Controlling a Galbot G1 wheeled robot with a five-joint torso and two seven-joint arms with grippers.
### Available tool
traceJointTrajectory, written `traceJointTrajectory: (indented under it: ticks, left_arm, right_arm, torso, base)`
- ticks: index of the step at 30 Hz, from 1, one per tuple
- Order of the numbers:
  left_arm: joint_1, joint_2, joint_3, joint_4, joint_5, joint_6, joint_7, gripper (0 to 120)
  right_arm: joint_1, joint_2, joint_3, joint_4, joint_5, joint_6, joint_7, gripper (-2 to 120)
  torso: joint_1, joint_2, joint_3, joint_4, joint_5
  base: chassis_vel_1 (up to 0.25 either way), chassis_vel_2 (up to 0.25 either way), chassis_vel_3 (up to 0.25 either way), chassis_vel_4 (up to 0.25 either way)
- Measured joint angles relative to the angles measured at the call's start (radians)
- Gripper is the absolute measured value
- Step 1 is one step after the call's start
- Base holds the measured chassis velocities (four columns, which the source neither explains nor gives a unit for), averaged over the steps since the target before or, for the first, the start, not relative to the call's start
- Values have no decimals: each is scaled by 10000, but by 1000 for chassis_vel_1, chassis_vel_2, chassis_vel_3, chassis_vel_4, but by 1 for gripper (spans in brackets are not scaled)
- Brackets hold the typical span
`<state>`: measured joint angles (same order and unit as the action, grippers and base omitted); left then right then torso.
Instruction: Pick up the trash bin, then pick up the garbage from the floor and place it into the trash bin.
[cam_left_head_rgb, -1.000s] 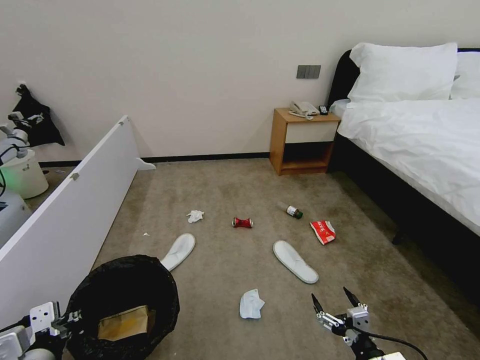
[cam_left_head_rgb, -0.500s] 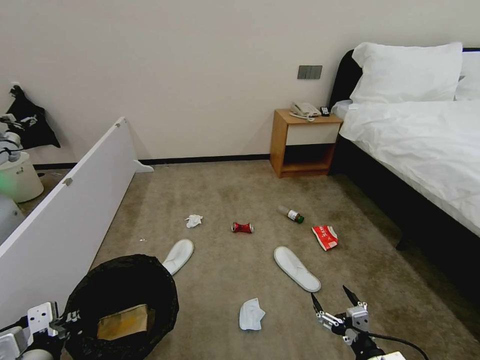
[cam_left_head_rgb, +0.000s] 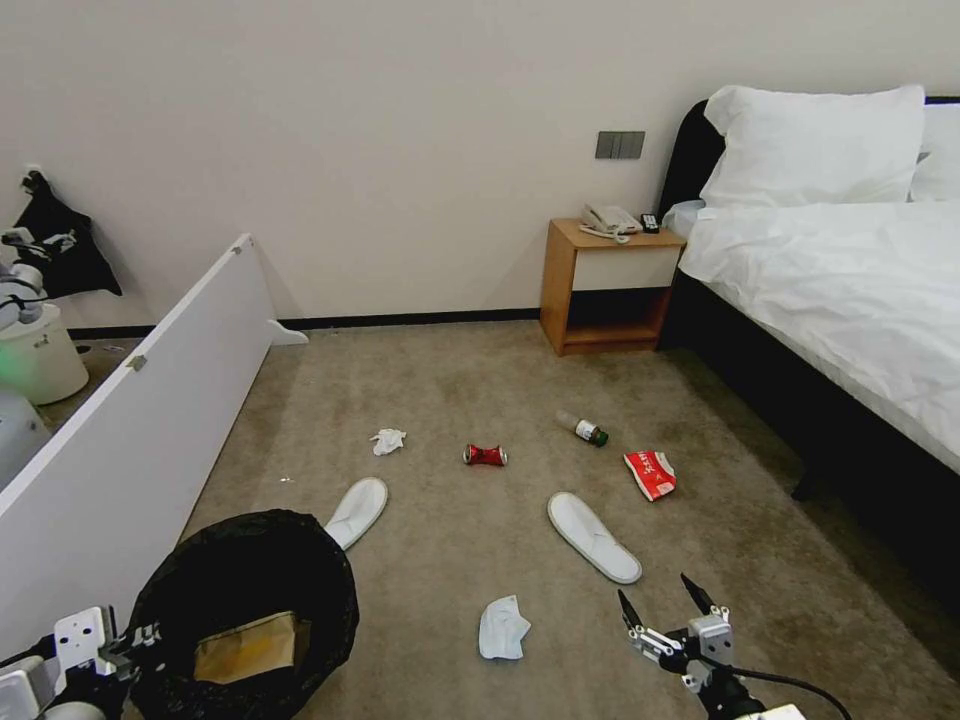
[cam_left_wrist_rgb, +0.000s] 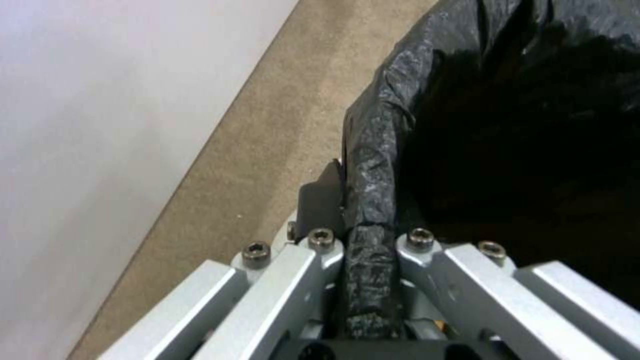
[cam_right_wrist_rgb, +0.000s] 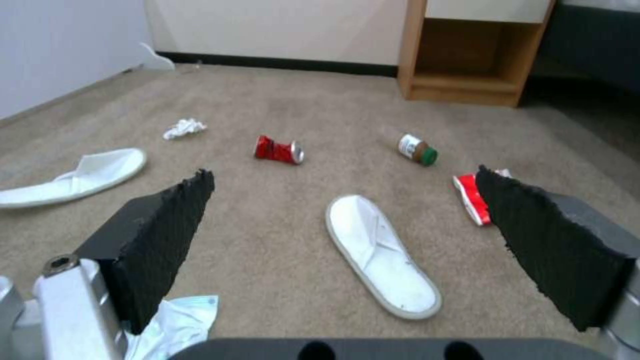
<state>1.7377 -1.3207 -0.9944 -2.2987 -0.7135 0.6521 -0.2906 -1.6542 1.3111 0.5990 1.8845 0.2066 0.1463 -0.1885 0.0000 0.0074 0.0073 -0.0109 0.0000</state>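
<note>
Down at bottom-left, left gripper (cam_left_wrist_rgb: 370, 260) stays clamped on the bagged rim of the trash bin (cam_left_head_rgb: 245, 590); brown cardboard (cam_left_head_rgb: 245, 645) sits inside. Right gripper (cam_left_head_rgb: 665, 610) has kept its height since half a second ago, fingers spread wide, hovering above carpet (cam_left_head_rgb: 450, 400) just right of the near face mask. Litter unmoved. Left wrist view shows the pinch on the black liner; head view shows it too. Right wrist view frames the right slipper (cam_right_wrist_rgb: 381, 255) between the pads. Farther out: left slipper (cam_left_head_rgb: 358, 510) partly hidden behind the bin's rim, red packet (cam_left_head_rgb: 651, 474), crushed can (cam_left_head_rgb: 485, 455), bottle (cam_left_head_rgb: 583, 428), far tissue (cam_left_head_rgb: 388, 440). White panel (cam_left_head_rgb: 120, 440) bounds left, bed (cam_left_head_rgb: 850, 290) right; open carpet between.
</note>
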Motion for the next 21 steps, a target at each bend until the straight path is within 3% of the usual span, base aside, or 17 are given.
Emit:
traceJointTrajectory:
  ticks: [21]
  left_arm:
    - [31, 18, 46, -49, 0, 11, 5, 3]
  right_arm:
    - [-44, 28, 37, 1, 15, 8, -39, 100]
  torso:
    - [0, 0, 1, -1, 0]
  base:
    - [-35, 38, 36, -38]
